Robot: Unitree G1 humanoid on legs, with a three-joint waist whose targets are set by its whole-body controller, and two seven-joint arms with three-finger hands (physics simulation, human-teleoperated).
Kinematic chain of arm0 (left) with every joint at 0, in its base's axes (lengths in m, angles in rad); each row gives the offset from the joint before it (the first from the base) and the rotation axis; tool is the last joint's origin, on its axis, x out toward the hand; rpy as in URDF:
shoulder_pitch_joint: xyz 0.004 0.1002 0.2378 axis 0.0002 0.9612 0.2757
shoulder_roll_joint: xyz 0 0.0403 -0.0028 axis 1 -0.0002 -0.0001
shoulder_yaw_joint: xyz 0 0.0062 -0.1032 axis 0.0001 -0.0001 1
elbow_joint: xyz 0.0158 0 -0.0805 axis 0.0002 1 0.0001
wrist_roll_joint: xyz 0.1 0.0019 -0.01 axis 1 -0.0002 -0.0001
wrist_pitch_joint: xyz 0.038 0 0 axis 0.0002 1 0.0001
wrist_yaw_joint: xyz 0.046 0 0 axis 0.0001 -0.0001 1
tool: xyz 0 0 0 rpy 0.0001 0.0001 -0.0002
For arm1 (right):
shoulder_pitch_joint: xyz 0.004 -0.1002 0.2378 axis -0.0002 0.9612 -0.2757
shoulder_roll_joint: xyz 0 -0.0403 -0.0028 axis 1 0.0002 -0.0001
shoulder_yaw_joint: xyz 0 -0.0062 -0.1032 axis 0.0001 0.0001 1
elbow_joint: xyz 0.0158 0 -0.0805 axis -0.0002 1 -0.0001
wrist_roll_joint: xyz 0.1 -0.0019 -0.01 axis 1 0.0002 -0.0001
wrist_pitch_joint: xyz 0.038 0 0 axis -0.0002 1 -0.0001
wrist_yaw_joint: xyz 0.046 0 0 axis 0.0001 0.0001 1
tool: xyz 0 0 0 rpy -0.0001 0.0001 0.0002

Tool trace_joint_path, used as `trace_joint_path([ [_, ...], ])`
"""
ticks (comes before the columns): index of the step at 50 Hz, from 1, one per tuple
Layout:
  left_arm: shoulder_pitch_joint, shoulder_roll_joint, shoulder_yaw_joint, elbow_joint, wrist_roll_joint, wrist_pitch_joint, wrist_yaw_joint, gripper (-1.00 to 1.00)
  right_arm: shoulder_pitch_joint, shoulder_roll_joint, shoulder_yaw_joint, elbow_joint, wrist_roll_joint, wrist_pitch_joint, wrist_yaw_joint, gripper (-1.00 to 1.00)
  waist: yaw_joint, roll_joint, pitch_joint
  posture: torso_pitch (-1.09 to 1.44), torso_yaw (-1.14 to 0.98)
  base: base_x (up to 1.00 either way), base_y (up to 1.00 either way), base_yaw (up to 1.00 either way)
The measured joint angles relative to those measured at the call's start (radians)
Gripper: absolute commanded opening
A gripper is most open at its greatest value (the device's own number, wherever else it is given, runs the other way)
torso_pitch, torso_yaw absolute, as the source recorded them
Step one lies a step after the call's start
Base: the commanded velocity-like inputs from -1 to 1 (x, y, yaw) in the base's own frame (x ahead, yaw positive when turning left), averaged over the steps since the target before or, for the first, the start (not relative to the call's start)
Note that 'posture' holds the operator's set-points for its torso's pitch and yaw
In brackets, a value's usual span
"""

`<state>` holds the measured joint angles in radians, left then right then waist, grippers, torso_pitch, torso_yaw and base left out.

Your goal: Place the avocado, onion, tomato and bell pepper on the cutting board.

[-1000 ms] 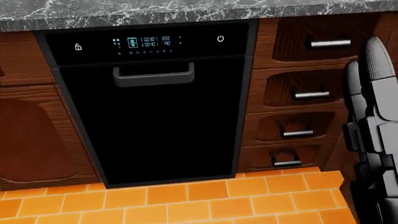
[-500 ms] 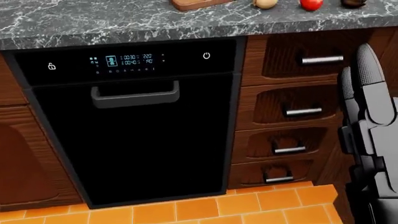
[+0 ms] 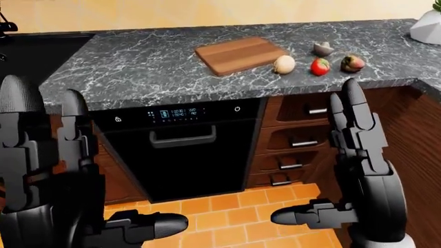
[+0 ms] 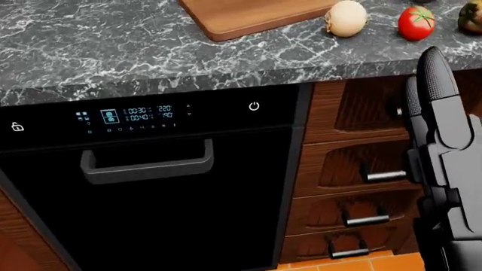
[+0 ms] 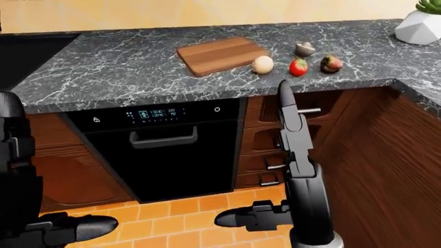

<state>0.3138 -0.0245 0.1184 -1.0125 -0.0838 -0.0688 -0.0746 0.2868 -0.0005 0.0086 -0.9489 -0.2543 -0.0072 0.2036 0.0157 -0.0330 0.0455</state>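
A wooden cutting board (image 3: 240,54) lies bare on the dark marble counter (image 3: 138,67). To its right sit a pale onion (image 3: 284,64), a red tomato (image 3: 320,66), a dark item with green and red patches (image 3: 353,63) and a grey-brown item (image 3: 323,49) behind them; I cannot tell which is the avocado and which the pepper. Both black hands hang below counter level, fingers upright and spread, holding nothing: my left hand (image 3: 82,160) at the view's left, my right hand (image 3: 331,155) before the drawers. In the head view the right hand's fingers (image 4: 441,141) rise under the tomato (image 4: 416,23).
A black appliance (image 3: 186,150) with a lit panel and bar handle stands under the counter. Wooden drawers (image 3: 296,139) are to its right and a cabinet door to its left. A white planter (image 5: 420,23) sits at the top right, a dark recess (image 3: 34,49) at the top left. The floor is orange tile (image 3: 234,212).
The camera has tilted up: appliance and drawers slid down the head view, and the counter with board, onion and tomato came in at the top. The right hand stays at the right edge.
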Motion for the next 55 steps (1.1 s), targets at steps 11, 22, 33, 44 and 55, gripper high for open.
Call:
trace_joint_path([
  [11,0.002,0.003,-0.005,-0.015,0.0,-0.008,-0.006,1.0,0.004,0.001,-0.005,-0.007,0.0,-0.002,-0.006,1.0,-0.032,0.052,0.009,0.0,0.0,0.22,0.0,0.0],
  [22,0.005,0.007,0.007,0.012,-0.003,0.01,0.001,1.0,0.003,0.004,0.008,0.009,0.001,0.018,0.002,1.0,-0.023,0.04,-0.002,0.0,0.0,0.03,-0.01,0.0],
  [33,0.003,0.008,0.003,-0.007,-0.008,-0.002,-0.002,1.0,0.001,0.002,0.002,0.0,0.006,0.013,-0.003,1.0,-0.012,0.048,-0.014,0.0,0.0,0.0,-0.12,0.0],
  [44,0.006,0.003,0.001,-0.003,-0.006,-0.001,-0.006,1.0,0.003,-0.002,0.004,0.004,0.003,0.009,-0.005,1.0,-0.018,0.06,0.013,0.0,0.0,0.0,-0.14,0.0],
  [55,0.007,0.001,0.006,-0.008,-0.008,-0.006,-0.008,1.0,0.005,0.003,0.006,0.009,0.015,0.004,-0.004,1.0,-0.002,0.055,0.004,0.0,0.0,0.0,-0.16,0.0],
])
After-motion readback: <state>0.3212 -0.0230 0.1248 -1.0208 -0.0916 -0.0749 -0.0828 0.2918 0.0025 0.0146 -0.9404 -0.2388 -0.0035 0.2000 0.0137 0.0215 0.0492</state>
